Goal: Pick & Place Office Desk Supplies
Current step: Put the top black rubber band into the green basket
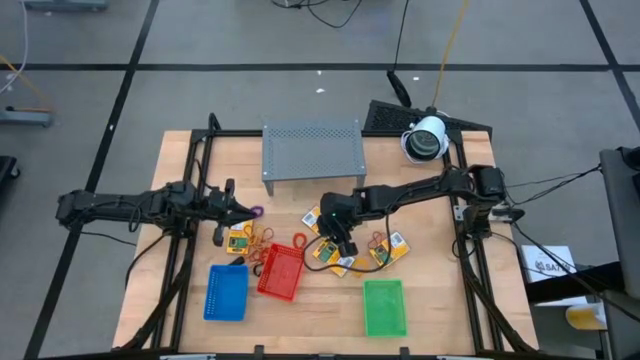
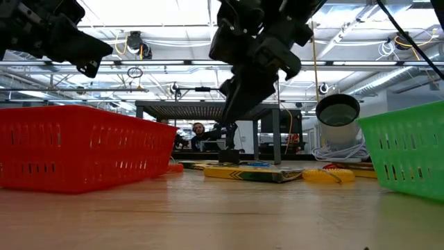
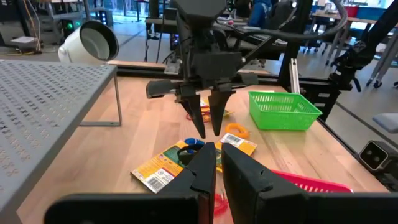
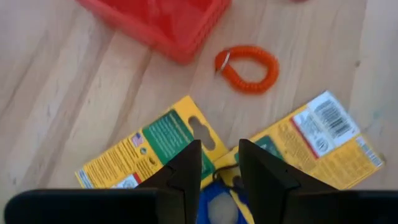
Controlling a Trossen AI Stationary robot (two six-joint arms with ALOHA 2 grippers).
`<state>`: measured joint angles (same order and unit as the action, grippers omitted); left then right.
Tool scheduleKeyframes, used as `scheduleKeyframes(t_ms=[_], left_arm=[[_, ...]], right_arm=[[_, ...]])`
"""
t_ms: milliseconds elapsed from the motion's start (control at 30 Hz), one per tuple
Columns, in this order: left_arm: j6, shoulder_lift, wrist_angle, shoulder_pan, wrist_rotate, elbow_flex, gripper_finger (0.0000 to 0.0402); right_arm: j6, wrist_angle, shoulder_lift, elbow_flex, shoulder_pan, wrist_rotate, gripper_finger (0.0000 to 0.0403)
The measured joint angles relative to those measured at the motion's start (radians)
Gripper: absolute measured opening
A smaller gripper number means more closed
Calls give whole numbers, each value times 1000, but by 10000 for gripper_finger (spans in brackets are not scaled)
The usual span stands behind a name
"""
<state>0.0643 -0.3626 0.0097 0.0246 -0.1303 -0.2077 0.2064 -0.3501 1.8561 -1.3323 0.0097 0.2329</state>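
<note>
Two packets (image 4: 155, 152) flat mid-table under right gripper (image 1: 345, 248), fingers slightly parted, holding nothing; red tray (image 1: 281, 271) crowding close. Left gripper (image 1: 243, 208) nearly shut, empty, near table's left edge, purple coil and yellow packet below.

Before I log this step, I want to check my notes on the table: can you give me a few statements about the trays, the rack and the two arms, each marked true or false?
1. The green mesh tray lies nearer the right arm's side than the red mesh tray. True.
2. The right gripper hangs over the yellow printed packets with its fingers slightly apart. True.
3. The orange coiled loop lies inside the red mesh tray. False: it lies on the bare wood beside that tray.
4. The left gripper holds a yellow packet. False: its fingers are shut with no packet between them.
5. The grey perforated metal rack stands in front of the trays. False: it stands behind them, at the table's far side.
</note>
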Motion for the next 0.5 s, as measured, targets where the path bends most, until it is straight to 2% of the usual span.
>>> scheduleKeyframes(t_ms=[500], left_arm=[[0, 1, 1, 0, 0, 0, 33]], right_arm=[[19, 55, -2, 84, -16, 0, 100]])
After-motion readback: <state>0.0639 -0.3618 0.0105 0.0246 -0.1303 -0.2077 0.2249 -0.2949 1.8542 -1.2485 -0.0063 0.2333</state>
